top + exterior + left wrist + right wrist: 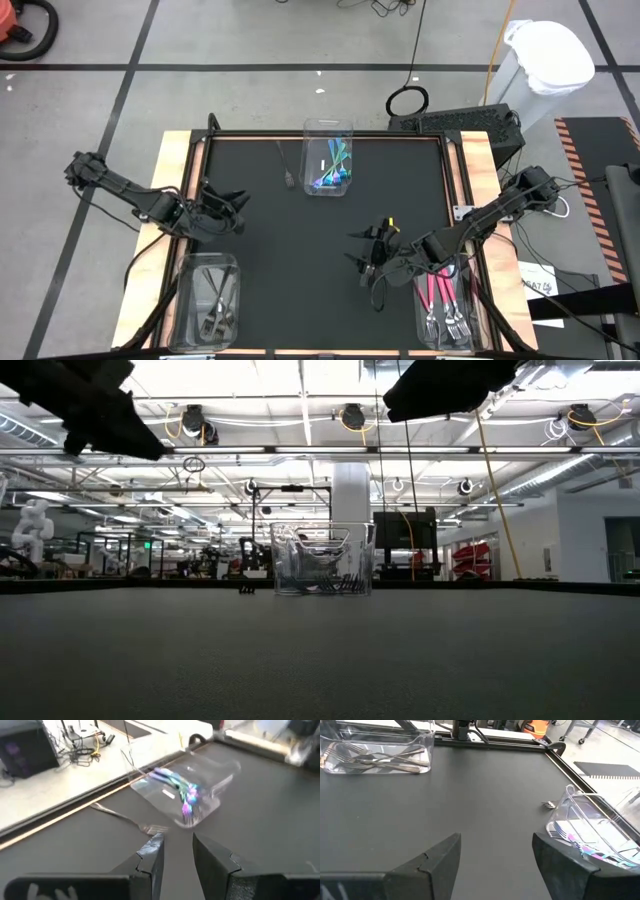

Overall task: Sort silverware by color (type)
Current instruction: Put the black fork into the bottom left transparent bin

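Near the top centre of the high view, one loose grey fork point(284, 165) lies on the black table point(300, 270) just left of the clear bin point(327, 157) holding teal-handled utensils point(335, 170). The left gripper point(232, 205) hovers at centre left, fingers narrowly apart and holding nothing. The right gripper point(362, 250) hovers at lower centre right, fingers spread wide and empty. Grey forks point(215, 305) fill the lower-left bin point(205, 300); pink-handled forks point(440, 300) sit in the lower-right bin point(445, 310).
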Controlling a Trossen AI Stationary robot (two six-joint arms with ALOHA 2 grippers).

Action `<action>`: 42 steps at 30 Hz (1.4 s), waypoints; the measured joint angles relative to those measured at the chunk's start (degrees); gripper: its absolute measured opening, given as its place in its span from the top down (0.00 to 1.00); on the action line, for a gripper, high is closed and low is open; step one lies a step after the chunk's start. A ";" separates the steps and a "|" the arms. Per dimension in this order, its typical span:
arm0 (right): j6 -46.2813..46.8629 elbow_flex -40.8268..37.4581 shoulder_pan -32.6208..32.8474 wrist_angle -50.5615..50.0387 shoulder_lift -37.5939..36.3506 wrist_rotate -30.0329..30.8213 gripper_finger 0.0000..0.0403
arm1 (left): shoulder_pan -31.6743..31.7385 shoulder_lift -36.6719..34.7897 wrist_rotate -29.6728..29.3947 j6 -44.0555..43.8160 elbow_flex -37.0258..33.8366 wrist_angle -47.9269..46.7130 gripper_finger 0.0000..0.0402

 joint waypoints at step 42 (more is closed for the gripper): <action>-0.83 0.00 -2.97 8.84 8.47 -9.42 0.40 | 46.43 28.19 34.80 2.41 1.75 22.05 0.74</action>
